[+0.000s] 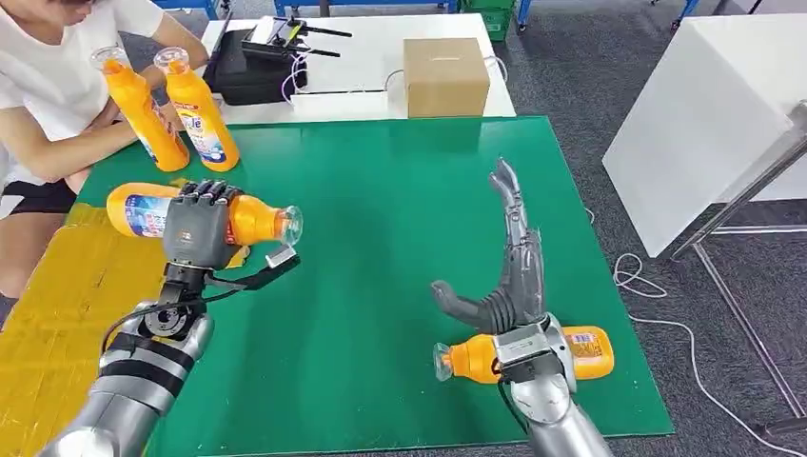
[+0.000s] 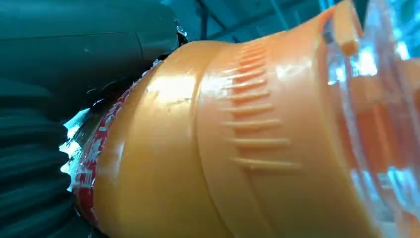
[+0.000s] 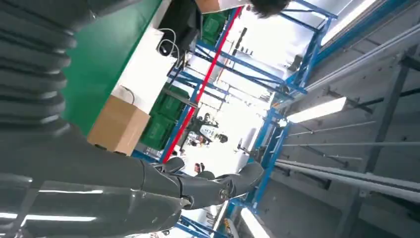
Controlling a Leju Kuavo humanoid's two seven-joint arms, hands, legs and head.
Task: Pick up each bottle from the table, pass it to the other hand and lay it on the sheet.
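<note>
the left hand [image 1: 197, 231] is gripping an orange bottle [image 1: 249, 220] sideways at about 9 o'clock on the green sheet [image 1: 381, 228], cap pointing toward 3 o'clock. the right hand [image 1: 509, 276] is waiting at 5 o'clock, fingers spread and holding nothing, above another bottle [image 1: 476, 359] lying there. a good placement probably means bringing the bottle down level, so the yellow sheet is supporting the body before the left is letting go
</note>
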